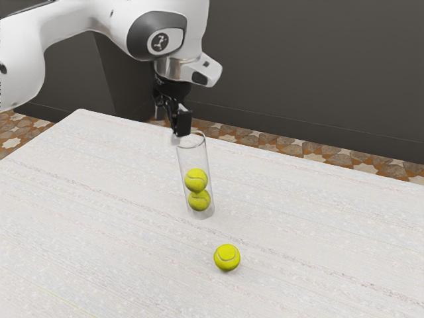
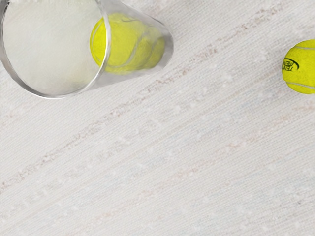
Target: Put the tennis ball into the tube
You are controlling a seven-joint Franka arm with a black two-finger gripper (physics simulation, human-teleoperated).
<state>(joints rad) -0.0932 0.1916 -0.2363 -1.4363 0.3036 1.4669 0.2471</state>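
Gripper (image 1: 171, 124): jaws apart, positioned near the rim of the clear tube (image 1: 194, 156). Loose tennis ball (image 1: 227, 258): on the table (image 1: 106, 212), nearer and to the exterior view's right of the tube, which contains two stacked balls (image 1: 196, 180).

The white Franka arm (image 1: 63, 25) enters upper left; its black two-finger gripper (image 1: 170, 121) points down, fingers apart.

- Exterior view: at the arm's side, farther back, above the fingers (image 1: 183, 124); angled down past them to the wall (image 1: 305, 66).
- Wrist view: on the hand, close, facing the table (image 1: 86, 212) below the fingers.
- Shared: tube (image 1: 194, 156), its balls (image 1: 196, 180), loose ball (image 1: 227, 257), tabletop lower than the fingers.
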